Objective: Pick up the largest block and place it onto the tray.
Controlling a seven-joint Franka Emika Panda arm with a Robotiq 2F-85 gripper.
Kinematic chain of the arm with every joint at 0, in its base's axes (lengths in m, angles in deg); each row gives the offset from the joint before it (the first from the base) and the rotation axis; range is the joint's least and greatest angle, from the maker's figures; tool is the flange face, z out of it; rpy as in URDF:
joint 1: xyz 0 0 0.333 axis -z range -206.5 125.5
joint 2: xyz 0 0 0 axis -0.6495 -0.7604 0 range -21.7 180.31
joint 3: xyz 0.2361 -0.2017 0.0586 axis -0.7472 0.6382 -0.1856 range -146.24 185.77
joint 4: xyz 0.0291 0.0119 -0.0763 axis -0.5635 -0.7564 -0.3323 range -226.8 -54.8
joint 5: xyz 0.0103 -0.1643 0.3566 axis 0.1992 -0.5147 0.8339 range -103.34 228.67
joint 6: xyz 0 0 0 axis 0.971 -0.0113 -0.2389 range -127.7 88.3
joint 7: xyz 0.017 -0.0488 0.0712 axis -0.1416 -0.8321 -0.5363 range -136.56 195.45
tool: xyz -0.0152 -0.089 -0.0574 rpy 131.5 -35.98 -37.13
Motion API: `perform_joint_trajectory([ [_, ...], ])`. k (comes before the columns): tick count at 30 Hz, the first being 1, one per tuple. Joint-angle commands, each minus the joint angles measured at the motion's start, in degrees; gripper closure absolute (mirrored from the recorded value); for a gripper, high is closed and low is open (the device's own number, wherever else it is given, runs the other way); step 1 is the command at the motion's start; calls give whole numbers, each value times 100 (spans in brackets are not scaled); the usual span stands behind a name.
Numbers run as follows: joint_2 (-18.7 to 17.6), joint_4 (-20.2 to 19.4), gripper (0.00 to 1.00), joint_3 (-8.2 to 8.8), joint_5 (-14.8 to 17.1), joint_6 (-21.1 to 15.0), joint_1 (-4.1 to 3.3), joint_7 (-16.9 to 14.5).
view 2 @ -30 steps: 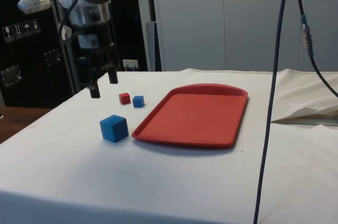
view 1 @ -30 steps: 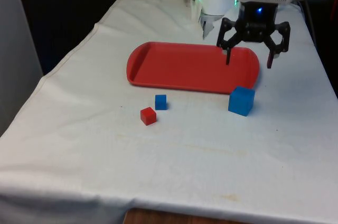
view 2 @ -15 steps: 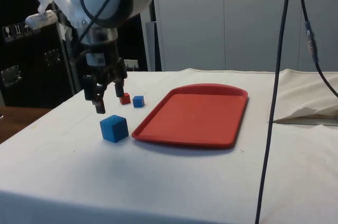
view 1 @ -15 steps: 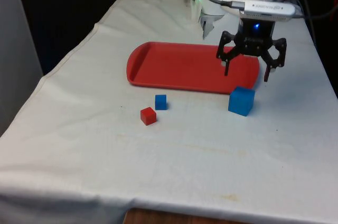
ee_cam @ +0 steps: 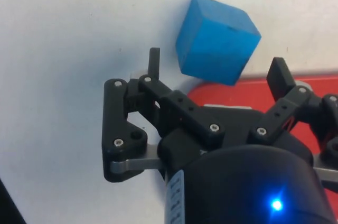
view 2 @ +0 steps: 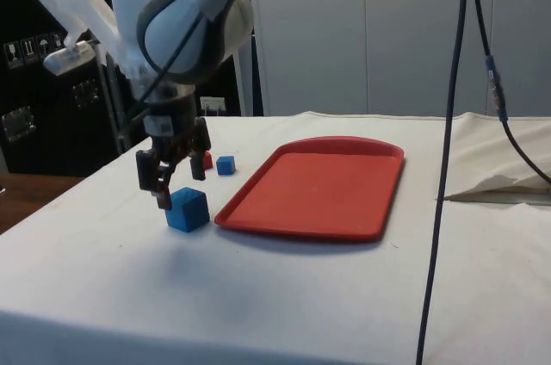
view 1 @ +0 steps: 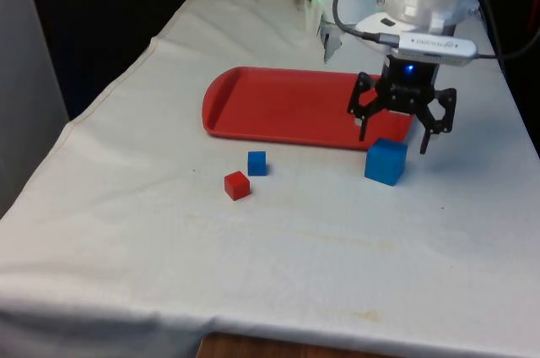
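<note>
The big blue block point(view 1: 386, 161) is sitting on the white cloth point(view 1: 278, 257) right next to the red tray point(view 1: 287, 105), just off the tray's near rim at its end on the front view's right. In the side view the block point(view 2: 188, 209) looks close to the tray's point(view 2: 327, 184) corner edge but not touching it, with a thin strip of cloth showing between them.

The gripper point(view 1: 398, 132) is hanging just above the block with its fingers spread wide, nothing between them. In the front view one fingertip is sitting over the tray's rim side and the other is out past the block's far side toward the front view's right, so the block is roughly under the gap. The wrist view has the block point(ee_cam: 216, 39) sitting ahead of the open fingers point(ee_cam: 153, 61), tilted at an angle to them, with the tray's red edge point(ee_cam: 253, 94) right behind it.

The small blue block point(view 1: 256, 163) and the small red block point(view 1: 237, 185) are lying well apart from the big one, off to the front view's left, near each other and just in front of the tray's long rim. The tray's inside is looking bare, and there's lots of open cloth toward the near edge of the table and on both sides.
</note>
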Motion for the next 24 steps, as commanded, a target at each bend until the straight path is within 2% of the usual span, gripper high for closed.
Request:
perform_joint_trajectory([
  [1, -46, 6, 0, -69, 86, -109, 34, 0],
  [2, -23, 6, 0, -11, 0, -29, 0, 17],
  [3, -69, 6, 0, -80, 86, -138, 40, 11],
  [5, -126, 11, 0, -109, 109, -201, 52, 40],
  [10, -229, 34, 0, -115, 155, -275, 40, 52],
  [11, -235, 17, 0, -63, 92, -246, 6, 74],
  [12, -241, 34, 0, -97, 138, -275, 34, 57],
  [20, -252, 34, 0, -74, 109, -258, 11, 69],
  [22, -252, 34, 4, -74, 103, -258, 11, 69],
  [24, -258, 34, 22, -69, 103, -258, 11, 69],
])
